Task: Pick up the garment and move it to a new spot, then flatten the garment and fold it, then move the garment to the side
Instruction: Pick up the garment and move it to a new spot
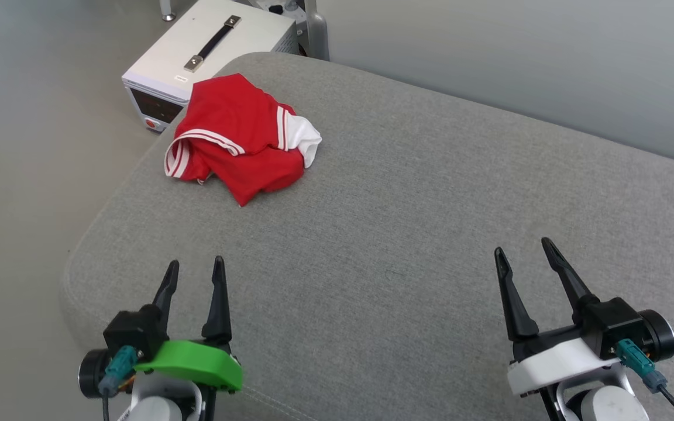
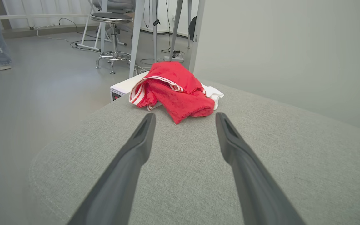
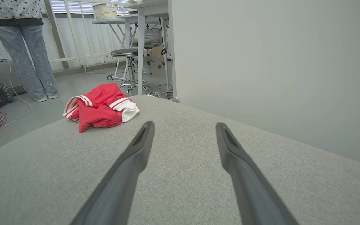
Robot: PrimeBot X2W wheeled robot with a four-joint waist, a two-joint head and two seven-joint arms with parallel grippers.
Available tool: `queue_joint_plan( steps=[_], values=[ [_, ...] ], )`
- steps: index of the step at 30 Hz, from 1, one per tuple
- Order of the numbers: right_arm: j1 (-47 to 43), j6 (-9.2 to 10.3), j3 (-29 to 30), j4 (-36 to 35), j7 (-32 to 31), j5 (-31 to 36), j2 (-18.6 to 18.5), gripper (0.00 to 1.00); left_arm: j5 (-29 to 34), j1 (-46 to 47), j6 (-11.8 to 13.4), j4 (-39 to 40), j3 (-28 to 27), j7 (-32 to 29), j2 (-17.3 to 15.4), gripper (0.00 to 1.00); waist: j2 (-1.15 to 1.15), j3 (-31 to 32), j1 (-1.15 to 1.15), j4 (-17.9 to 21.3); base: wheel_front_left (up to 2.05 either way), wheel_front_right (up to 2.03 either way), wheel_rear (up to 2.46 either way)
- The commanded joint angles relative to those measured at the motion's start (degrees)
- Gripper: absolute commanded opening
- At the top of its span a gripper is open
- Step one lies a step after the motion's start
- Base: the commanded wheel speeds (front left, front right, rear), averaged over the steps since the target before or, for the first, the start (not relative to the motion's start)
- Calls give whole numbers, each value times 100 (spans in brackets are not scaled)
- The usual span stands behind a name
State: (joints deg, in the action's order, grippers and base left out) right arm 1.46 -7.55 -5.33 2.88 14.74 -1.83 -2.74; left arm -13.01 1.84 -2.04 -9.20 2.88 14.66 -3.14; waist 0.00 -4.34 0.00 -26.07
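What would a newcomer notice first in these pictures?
The crumpled red garment stands out, lying at the far left of the grey cushion. The left gripper and the right gripper, both open and empty, are at the near edge, apart from it. A white box with a black handle stands just beyond the garment.

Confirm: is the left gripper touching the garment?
Apart. The head view shows bare grey cushion between the open left gripper and the crumpled garment; the left wrist view shows the same gap.
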Motion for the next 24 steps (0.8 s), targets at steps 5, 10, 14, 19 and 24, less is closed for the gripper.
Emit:
queue_joint_plan(
  steps=[5, 10, 14, 19, 24],
  values=[
    [286, 6, -41, -220, 26, 255, -14, 100, 84, 882, -308, -458, -200, 34, -166, 100, 0, -735, 0, 501, 0, 0, 0],
    [472, 6, -67, -401, 26, 442, -41, 100, -139, 2067, -473, -1265, -225, -277, -716, 100, 0, -1260, 0, 805, 0, 0, 0],
    [634, 6, -95, -544, 10, 491, -144, 100, -395, 3019, -532, -1712, 34, -1122, -1221, 100, 0, -1646, 0, 1002, 0, 0, 0],
    [818, 6, -83, -792, -31, 520, -202, 100, -1169, 3983, -542, -2073, 667, -2432, -1887, 100, 0, -2082, 0, 1259, 0, 0, 0],
    [934, 6, -150, -902, -40, 535, -235, 100, -1953, 4549, -543, -2362, 1075, -3334, -2448, 100, 0, -2446, 0, 1498, 0, 0, 0]
  ],
)
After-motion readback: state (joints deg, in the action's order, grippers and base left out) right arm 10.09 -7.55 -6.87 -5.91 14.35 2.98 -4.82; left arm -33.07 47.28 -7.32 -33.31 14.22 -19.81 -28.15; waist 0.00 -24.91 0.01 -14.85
